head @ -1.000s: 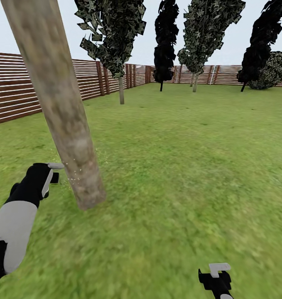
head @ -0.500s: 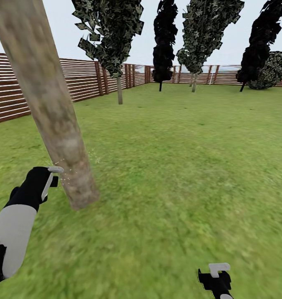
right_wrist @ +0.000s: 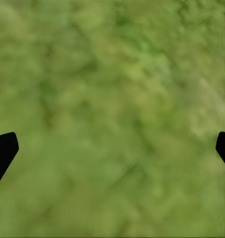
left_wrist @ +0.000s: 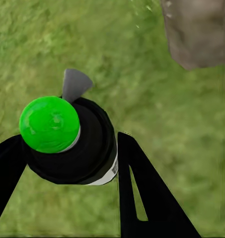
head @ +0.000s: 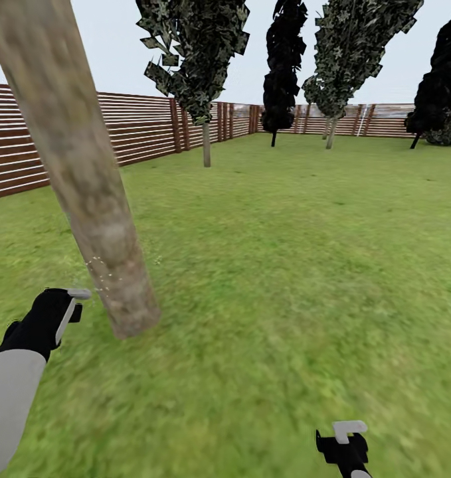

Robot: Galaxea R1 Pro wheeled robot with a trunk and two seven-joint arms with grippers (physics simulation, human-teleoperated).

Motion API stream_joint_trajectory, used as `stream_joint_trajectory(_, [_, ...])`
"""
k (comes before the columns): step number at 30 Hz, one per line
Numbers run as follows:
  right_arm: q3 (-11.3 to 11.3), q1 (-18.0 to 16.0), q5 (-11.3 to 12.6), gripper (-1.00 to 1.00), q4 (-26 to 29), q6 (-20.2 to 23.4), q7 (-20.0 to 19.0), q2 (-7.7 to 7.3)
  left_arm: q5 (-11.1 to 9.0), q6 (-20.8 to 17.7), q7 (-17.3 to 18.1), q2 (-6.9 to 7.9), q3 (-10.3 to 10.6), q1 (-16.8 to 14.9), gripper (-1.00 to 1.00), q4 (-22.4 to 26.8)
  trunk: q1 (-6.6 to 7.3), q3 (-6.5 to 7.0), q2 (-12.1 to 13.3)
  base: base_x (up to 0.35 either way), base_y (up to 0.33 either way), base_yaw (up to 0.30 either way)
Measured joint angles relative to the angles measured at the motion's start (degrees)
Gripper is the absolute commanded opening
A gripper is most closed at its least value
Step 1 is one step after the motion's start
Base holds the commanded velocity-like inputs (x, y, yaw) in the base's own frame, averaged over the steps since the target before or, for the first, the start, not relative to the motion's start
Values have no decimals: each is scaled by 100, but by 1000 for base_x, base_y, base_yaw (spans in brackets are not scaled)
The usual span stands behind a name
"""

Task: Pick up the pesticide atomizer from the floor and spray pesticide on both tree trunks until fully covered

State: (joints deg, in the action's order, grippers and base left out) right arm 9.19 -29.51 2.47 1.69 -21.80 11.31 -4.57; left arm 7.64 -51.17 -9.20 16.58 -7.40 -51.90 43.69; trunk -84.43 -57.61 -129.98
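The left gripper (left_wrist: pixel 67 163) clamps the atomizer (left_wrist: pixel 67 136) just left of the trunk (head: pixel 86 172), where droplets (head: pixel 99 272) fleck; the right gripper (right_wrist: pixel 112 148) gapes over grass (right_wrist: pixel 112 99).

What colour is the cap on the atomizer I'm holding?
Bright green cap on the black atomizer, clearest in the left wrist view.

No readable text, label, brand, number or sign appears anywhere. The black cylindrical atomizer with a green round cap (left_wrist: pixel 67 141), at the left centre of the left wrist view, carries no legible marking.
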Motion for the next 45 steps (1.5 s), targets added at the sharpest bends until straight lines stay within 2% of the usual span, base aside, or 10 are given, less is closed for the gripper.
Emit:
stream_joint_trajectory(5, [0, 0, -7, 100, 0, 1, -1, -6, -36, 44, 36, -11, -26, 379, -100, 10, 2, 0, 0, 232, -192, 0])
stream_joint_trajectory(8, [5, 0, -8, 100, 0, 3, 4, -1, -1, 721, 33, -58, -65, 696, -100, 8, 2, 0, 0, 241, -184, 0])
stream_joint_trajectory(9, [7, 0, -8, 100, 0, 3, 5, 0, -4, 777, 37, -52, -131, 775, -100, 8, 2, 0, 0, 240, -186, 0])
stream_joint_trajectory(12, [9, 0, -13, 100, -4, 0, 1, 0, -5, 846, 158, -23, -629, 934, -100, 15, 1, 0, 0, 153, -226, 0])
stream_joint_trajectory(15, [9, 0, -14, 100, -2, 0, -1, 0, -35, 867, 622, -52, -652, 1068, -100, 91, 0, 0, 0, 18, -271, 48])
stream_joint_trajectory(27, [9, 0, -8, 100, 0, 0, 0, 9, 85, 894, 613, -68, -690, 1112, -100, 14, 1, 0, 0, 102, -272, 201])
stream_joint_trajectory(29, [9, 0, -8, 100, -1, 0, 0, 9, 94, 892, 246, -59, -692, 1112, -100, 2, 1, 0, 0, 157, -263, 2])
stream_joint_trajectory(32, [9, 0, -8, 100, 0, 0, -8, 7, 25, 895, 55, -73, -685, 1112, -100, -1, 1, 0, 0, 163, -260, 0])
stream_joint_trajectory(40, [9, -1, -7, 100, -1, 1, -10, 6, 44, 893, 36, -44, -707, 1115, -100, -2, 1, 0, 0, 171, -253, 68])
stream_joint_trajectory(45, [9, -1, -8, 100, -2, 0, -10, 10, 31, 900, 34, -38, -844, 1117, -100, 1, 1, 0, 0, 173, -251, 272])
